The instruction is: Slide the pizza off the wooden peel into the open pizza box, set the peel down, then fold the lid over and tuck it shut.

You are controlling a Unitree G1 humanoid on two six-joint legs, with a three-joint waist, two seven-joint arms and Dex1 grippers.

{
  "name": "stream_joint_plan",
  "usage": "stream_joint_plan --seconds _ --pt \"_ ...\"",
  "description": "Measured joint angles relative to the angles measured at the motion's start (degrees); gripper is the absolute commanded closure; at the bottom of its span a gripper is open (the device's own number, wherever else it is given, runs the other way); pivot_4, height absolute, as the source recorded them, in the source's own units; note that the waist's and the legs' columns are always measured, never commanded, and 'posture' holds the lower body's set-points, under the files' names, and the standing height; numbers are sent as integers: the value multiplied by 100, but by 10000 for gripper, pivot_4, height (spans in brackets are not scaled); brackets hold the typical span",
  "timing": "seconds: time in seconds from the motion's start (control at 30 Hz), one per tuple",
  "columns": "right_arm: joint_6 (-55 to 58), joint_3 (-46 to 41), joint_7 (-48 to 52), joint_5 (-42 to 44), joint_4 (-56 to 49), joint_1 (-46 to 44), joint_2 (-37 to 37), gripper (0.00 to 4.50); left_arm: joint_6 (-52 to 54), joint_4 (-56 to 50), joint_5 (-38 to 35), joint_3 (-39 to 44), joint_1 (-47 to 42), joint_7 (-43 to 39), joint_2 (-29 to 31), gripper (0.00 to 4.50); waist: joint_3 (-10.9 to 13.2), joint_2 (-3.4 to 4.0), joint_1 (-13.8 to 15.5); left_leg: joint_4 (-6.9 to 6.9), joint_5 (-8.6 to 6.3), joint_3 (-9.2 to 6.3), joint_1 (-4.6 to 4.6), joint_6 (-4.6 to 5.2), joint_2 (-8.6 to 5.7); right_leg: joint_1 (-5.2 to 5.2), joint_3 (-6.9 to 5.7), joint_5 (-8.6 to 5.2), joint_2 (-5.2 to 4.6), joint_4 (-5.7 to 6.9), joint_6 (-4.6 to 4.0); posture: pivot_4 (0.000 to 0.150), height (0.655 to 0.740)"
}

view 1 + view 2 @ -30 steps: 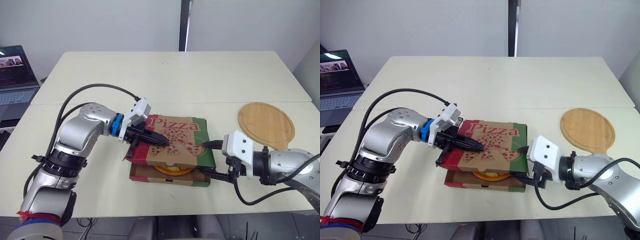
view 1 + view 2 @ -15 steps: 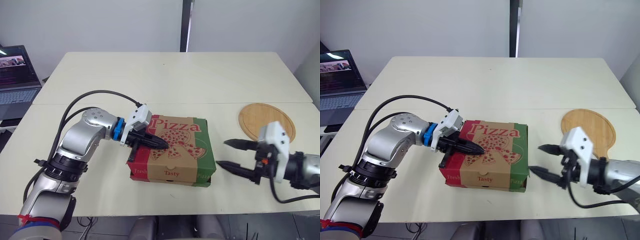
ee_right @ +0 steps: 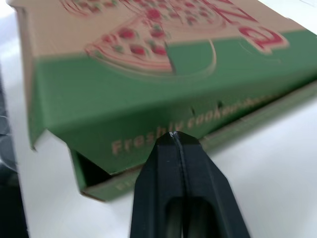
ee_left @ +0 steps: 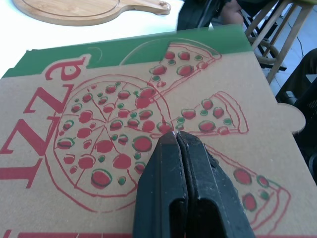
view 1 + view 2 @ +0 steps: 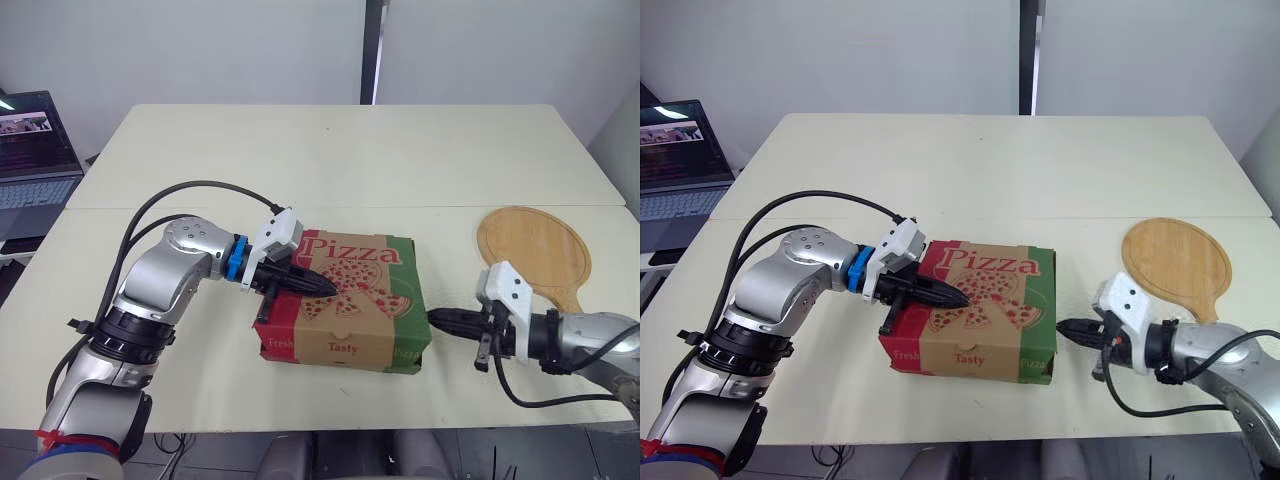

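The pizza box [image 5: 345,300] lies shut near the table's front, its printed lid down over the base. My left gripper [image 5: 333,289] is shut, its fingers pressing flat on the lid's pizza drawing [image 4: 148,134]. To the right, my right gripper [image 5: 433,318] is shut and empty, its tip close against the box's green side wall [image 3: 163,104]. The lid's side flap hangs slightly out over the base at that corner. The round wooden peel [image 5: 533,246] lies flat on the table at the right, behind my right arm. The pizza is hidden inside the box.
A laptop [image 5: 30,150] stands on a side surface at the far left. The cream table [image 5: 340,150] stretches wide behind the box. Its front edge runs just in front of the box. Stool legs [image 4: 277,29] show beyond the table edge.
The lid came down from half raised to flat on the box. My right gripper pulled out to the right, stood open, then shut and returned to the box's side. My left gripper stayed on the lid.
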Motion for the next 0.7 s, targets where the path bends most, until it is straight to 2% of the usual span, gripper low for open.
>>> stream_joint_plan --seconds 0.23,0.47,0.57,0.7 --pt "117 278 -4 12 14 -143 266 44743 0 48 2 -1 -13 -8 -2 45000 0 0 -5 0 0 0 1 0 1 -1 0 0 1 1 0 1500 7350" --pt "-141 734 -5 -568 208 -58 338 44743 -5 52 27 -21 -12 -12 -18 45000 -1 0 -3 0 0 0 1 0 0 -1 0 0 1 1 0 1500 7350" --pt "-257 705 -4 -696 172 49 312 44743 -12 52 62 -68 -9 -12 -18 45000 -1 0 -1 0 0 0 1 0 0 -1 0 0 1 1 0 1500 7350" --pt "-262 127 99 -632 77 411 75 44743 -21 54 83 -70 2 -10 -17 45000 -2 0 13 1 0 1 0 0 -2 0 2 0 0 1 0 1500 7350"
